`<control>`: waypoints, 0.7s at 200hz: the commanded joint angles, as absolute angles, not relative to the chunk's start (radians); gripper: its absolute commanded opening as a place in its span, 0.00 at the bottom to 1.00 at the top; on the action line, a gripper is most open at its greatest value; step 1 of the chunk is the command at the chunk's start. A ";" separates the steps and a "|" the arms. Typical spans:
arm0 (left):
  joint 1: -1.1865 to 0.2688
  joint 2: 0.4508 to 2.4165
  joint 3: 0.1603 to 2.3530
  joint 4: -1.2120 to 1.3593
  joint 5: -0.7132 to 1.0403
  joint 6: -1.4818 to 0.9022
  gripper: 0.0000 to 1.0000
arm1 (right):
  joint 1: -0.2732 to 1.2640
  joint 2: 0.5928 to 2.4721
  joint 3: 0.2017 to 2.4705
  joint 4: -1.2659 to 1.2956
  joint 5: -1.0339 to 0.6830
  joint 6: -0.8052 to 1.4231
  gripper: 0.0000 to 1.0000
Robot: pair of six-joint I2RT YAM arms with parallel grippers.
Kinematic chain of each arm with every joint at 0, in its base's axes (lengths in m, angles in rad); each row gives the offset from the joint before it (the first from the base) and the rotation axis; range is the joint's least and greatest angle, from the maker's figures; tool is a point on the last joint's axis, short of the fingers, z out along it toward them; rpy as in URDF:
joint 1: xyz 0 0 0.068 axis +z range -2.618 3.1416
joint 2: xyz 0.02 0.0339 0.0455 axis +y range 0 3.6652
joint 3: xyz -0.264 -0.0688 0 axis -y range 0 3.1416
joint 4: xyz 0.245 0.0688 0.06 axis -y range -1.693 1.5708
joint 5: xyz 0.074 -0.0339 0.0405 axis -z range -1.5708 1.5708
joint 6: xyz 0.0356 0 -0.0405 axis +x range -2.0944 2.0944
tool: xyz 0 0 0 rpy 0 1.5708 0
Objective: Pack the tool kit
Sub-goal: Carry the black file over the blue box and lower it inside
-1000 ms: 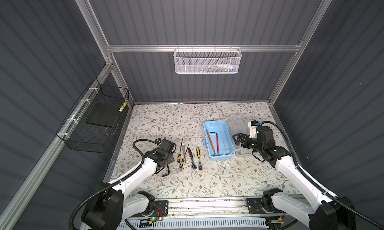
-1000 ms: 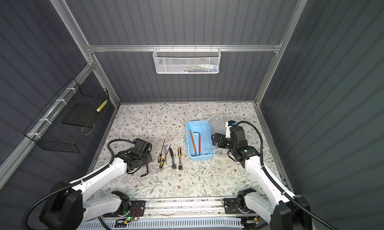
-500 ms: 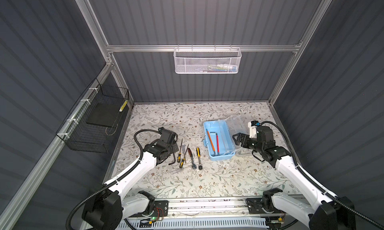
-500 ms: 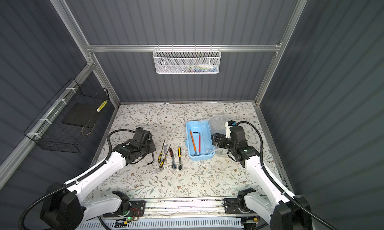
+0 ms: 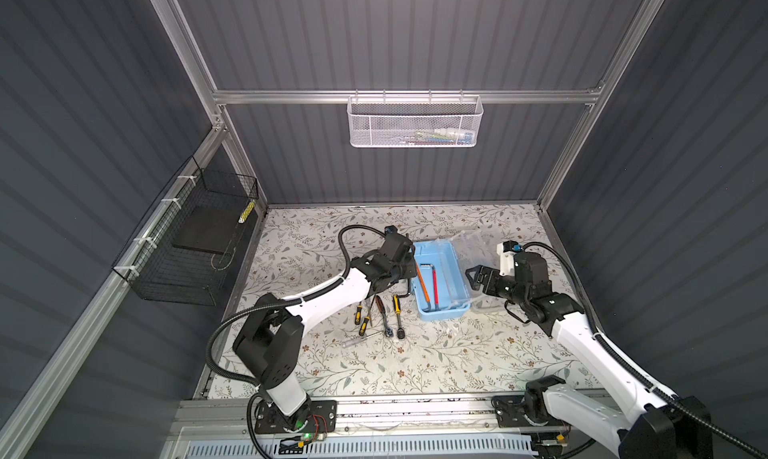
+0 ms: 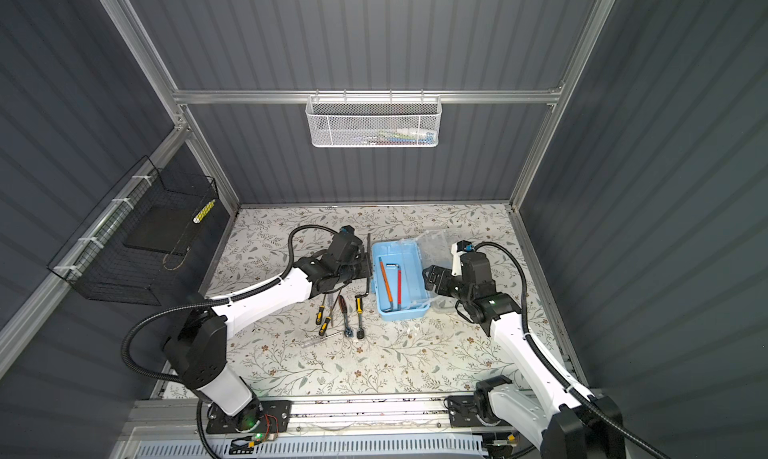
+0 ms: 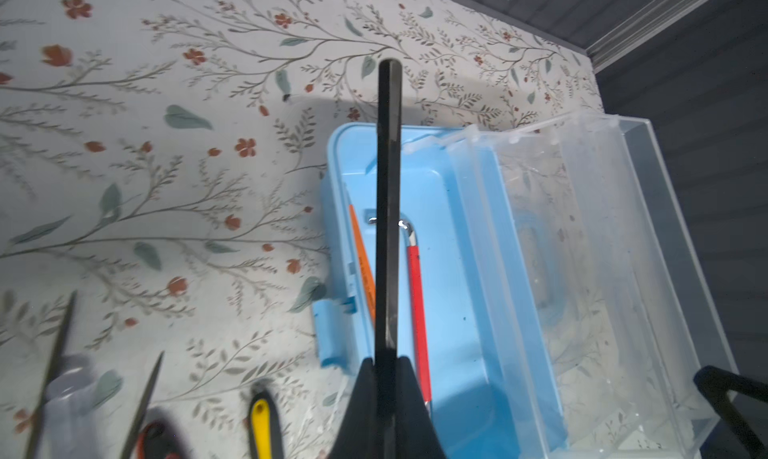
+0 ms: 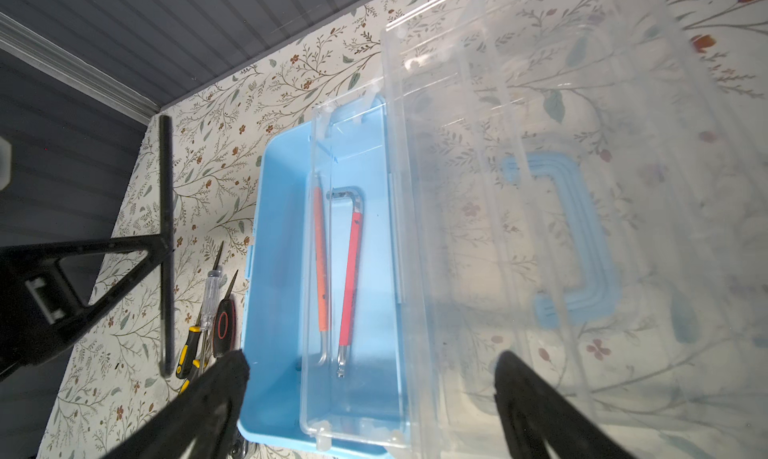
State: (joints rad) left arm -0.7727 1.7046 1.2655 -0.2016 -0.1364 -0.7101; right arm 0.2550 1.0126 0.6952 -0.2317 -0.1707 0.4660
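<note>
Left claw (image 7: 385, 374) clamped shut on a long black hex key (image 7: 388, 187), gripped partway along its bar; the bar runs parallel with the long side of the light blue tool kit box (image 5: 441, 312), just beside it. Right claw (image 8: 372, 374) spread wide over the thrown-back clear lid (image 8: 540, 104), its fingers (image 8: 220, 390) gripping nothing that shows (whether either brushes the plastic cannot be told). The box sits open on the floral bench (image 5: 415, 365) between the two claws, close to each; the lid lies flat on the right claw's side, with the blue handle (image 8: 582, 236) showing through it. Inside the box an orange hex key (image 8: 320, 261) and a red hex key (image 8: 351, 270) lie side by side along its length. Below the left claw, near its arm, yellow-handled screwdrivers (image 5: 358, 312) and two ratchets (image 5: 398, 317) lie in a row on the bench, near the box but apart from it; a clear-handled screwdriver (image 5: 356, 339) lies at the row's far end from the claw. Well beyond both claws a white mesh basket (image 5: 415, 124) hangs on the back wall; a black wire basket (image 5: 187, 245) hangs on the side wall past the left claw.
</note>
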 commanded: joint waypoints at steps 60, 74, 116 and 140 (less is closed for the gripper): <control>-0.823 1.901 1.405 -0.103 -0.067 -0.808 0.00 | 0.244 0.954 0.677 -0.284 -0.124 0.423 0.96; -0.822 1.933 1.452 -0.106 -0.065 -0.820 0.00 | 0.241 0.947 0.677 -0.292 -0.123 0.419 0.97; -0.824 1.997 1.478 -0.124 -0.042 -0.857 0.00 | 0.227 0.930 0.669 -0.300 -0.119 0.413 0.97; -0.823 2.007 1.474 -0.123 -0.040 -0.867 0.00 | 0.222 0.933 0.667 -0.300 -0.123 0.414 0.97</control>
